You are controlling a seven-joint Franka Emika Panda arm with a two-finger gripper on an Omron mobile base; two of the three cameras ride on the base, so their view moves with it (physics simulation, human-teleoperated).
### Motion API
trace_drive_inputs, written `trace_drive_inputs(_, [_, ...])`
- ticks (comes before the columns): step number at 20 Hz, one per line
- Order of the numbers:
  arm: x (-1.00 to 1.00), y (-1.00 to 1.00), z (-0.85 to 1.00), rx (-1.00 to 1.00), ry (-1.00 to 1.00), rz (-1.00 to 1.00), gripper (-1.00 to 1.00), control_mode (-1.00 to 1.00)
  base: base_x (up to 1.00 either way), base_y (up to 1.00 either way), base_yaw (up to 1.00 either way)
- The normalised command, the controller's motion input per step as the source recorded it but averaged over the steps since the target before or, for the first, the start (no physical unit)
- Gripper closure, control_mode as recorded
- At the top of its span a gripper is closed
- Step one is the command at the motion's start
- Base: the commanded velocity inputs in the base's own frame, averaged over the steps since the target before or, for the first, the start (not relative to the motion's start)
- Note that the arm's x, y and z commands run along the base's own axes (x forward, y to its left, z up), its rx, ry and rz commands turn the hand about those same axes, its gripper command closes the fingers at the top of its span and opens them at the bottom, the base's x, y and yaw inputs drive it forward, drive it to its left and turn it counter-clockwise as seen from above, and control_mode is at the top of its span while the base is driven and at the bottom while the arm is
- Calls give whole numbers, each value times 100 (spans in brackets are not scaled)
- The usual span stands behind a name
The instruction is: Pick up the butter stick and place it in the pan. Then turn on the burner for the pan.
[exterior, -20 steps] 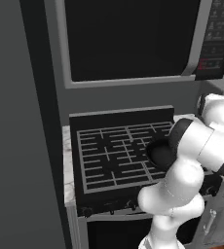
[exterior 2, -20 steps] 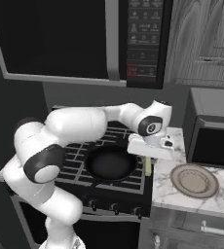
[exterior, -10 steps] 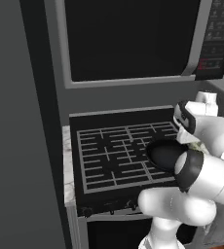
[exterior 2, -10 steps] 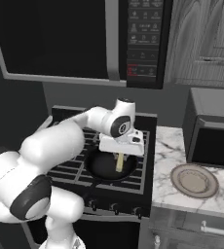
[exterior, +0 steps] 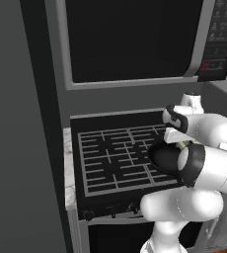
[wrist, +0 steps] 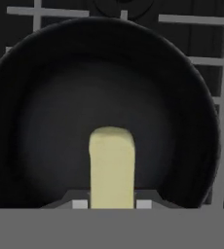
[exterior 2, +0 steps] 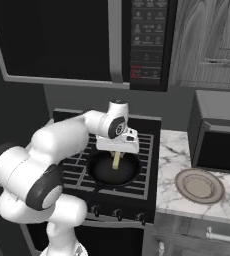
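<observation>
The gripper [exterior 2: 116,153] hangs over the pan [exterior 2: 101,171] on the stove [exterior 2: 144,185], pinching the butter [exterior 2: 116,160] level between its fingers. In the hand view the butter [wrist: 112,170] points toward the middle of the pan [wrist: 46,112]. A plate [exterior 2: 199,184] sits on the counter [exterior 2: 172,200] to the right

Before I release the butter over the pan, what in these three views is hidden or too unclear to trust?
- Butter stick: one end sits between the end effector tips, hand view; a sliver in the left base view, behind the arm.
- Pan: gap beneath the butter stick unreadable; the arm covers most of the pan in the left base view.
- Stove knobs: too small and dark to read settings, right base view.
- Pan handle: cannot be made out.
</observation>
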Motion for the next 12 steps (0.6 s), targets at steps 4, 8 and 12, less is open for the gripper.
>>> trace_drive_inputs(4, [34, 0, -48, 1, 0, 0, 100, -100, 0, 0, 0])
trace_drive_inputs(8, [12, 0, -39, 2, 0, 0, 100, -100, 0, 0, 0])
trace_drive_inputs(12, [4, 0, -33, 3, 0, 0, 100, -100, 0, 0, 0])
